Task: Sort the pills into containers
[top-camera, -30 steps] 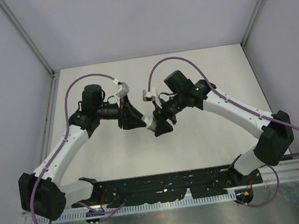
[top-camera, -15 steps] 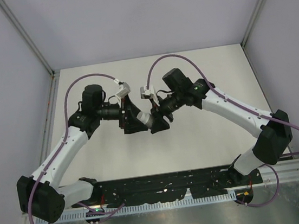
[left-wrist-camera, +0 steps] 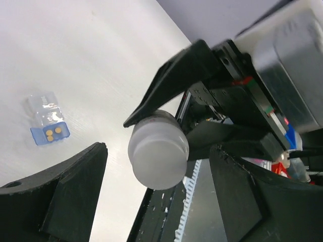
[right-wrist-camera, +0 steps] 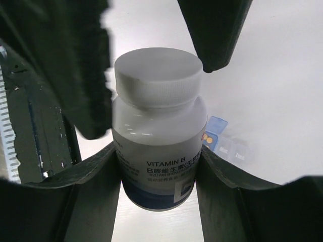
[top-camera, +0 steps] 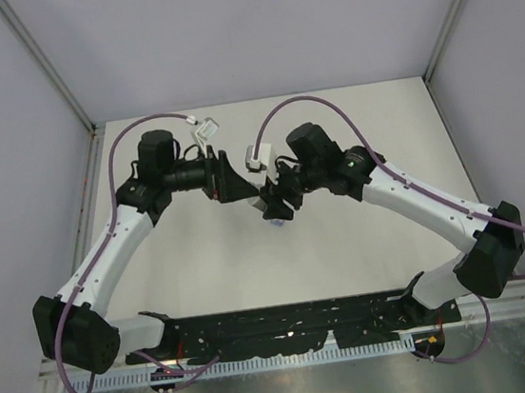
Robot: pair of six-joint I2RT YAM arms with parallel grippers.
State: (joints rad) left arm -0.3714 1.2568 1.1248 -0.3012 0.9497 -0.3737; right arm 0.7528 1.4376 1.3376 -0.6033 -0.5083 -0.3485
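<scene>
My right gripper (right-wrist-camera: 159, 174) is shut on a pale round bottle (right-wrist-camera: 159, 151) with a white cap (right-wrist-camera: 157, 78) and a "VITAMIN B" label, held above the table with the cap towards the left gripper. My left gripper (left-wrist-camera: 157, 169) is open, a little back from the cap (left-wrist-camera: 158, 151), not touching it. In the top view the bottle (top-camera: 267, 203) sits in the right gripper (top-camera: 273, 207), with the left gripper (top-camera: 234, 185) up and to its left. A small clear box with an open blue lid (left-wrist-camera: 47, 121) lies on the table with orange pills in it; it also shows in the right wrist view (right-wrist-camera: 222, 138).
The white tabletop (top-camera: 350, 128) is walled by grey panels at the back and sides. A black rail (top-camera: 288, 323) with both arm bases runs along the near edge. In the top view the arms partly hide the pill box.
My left gripper has risen slightly, staying near the bottle cap. My right gripper has carried the bottle slightly away from the arm bases.
</scene>
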